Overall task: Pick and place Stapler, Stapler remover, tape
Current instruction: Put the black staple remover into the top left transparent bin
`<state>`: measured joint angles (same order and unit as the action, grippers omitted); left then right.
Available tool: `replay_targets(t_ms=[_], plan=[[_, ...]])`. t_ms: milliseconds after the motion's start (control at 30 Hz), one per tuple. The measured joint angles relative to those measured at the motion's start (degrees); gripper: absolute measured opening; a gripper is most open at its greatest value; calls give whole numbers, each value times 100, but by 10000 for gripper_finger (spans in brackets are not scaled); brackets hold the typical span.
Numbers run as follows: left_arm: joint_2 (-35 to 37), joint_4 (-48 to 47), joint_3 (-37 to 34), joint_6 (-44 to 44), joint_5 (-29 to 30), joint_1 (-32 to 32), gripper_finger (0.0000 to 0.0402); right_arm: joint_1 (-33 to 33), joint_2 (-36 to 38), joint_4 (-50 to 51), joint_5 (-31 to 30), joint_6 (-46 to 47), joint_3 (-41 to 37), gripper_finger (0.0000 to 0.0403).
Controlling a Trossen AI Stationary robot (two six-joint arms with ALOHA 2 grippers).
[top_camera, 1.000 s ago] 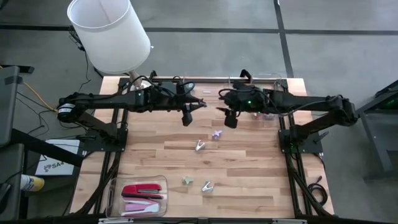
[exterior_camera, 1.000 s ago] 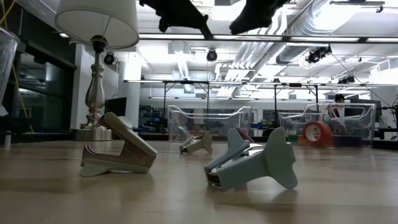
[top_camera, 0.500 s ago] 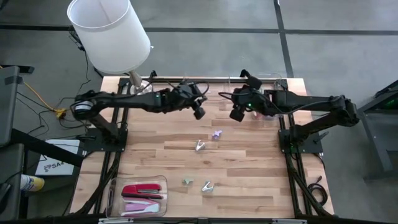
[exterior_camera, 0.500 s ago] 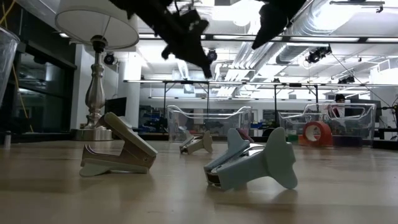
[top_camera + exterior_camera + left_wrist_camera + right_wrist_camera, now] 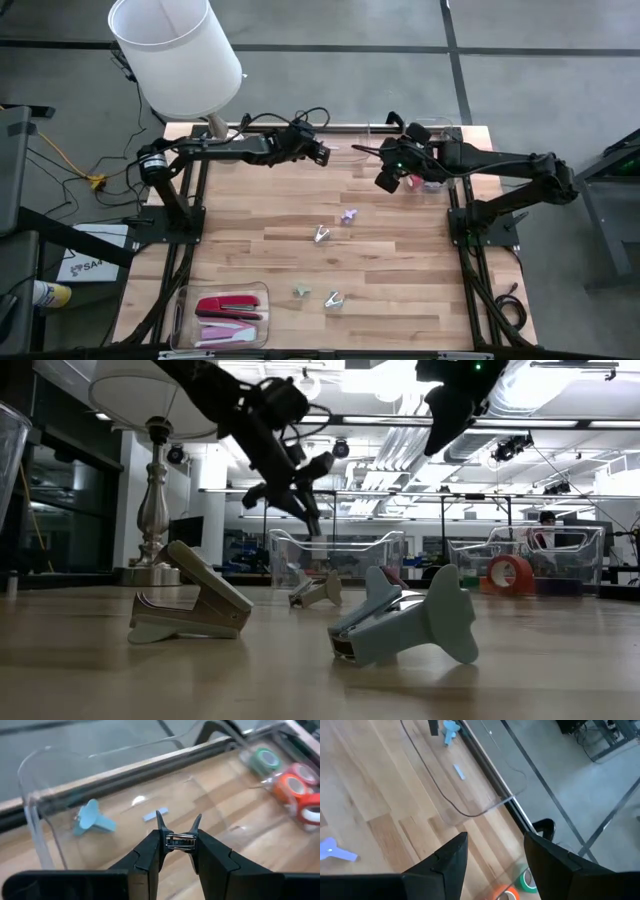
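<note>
Clear plastic tray point(image 5: 180, 300) at the near left corner of the table point(image 5: 400, 280): holds the staplers point(image 5: 228, 305), one red, the others pale pink. Nothing else in it that I can make out.

Mid-table: four loose stapler removers point(image 5: 322, 234), well apart from each other, one other already binned.

Left claw point(image 5: 318, 155) is up in the air at the far side, nearly closed, pinching a small silvery piece point(image 5: 180, 841). Judging by shape, it's a stapler remover seen end-on; can't confirm. It's at the middle of the far bin point(image 5: 35, 795), over the floor of it.

Step in hand, my read: the drop. Come down low, then release; the piece is light and would bounce off the rim.

Right claw point(image 5: 492, 845) hovers near the tape bin, about half open, empty.

Far bin holds a light blue remover point(image 5: 92, 817) and a small blue strip point(image 5: 155, 814). Next bin to the right holds the tape point(image 5: 287, 787): green, pink, orange and red rolls.
</note>
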<state>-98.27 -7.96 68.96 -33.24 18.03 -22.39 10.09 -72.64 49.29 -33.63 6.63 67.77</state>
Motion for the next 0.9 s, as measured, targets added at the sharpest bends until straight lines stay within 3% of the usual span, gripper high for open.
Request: replay_targets(t_ms=[233, 900], plan=[[-286, -226, 154, -595, -442, -256, 95, 134, 0, 188, -2, 138, 0, 186], [-1421, -2202, 1717, -610, -352, -239, 95, 157, -2, 296, 124, 238, 0, 186]])
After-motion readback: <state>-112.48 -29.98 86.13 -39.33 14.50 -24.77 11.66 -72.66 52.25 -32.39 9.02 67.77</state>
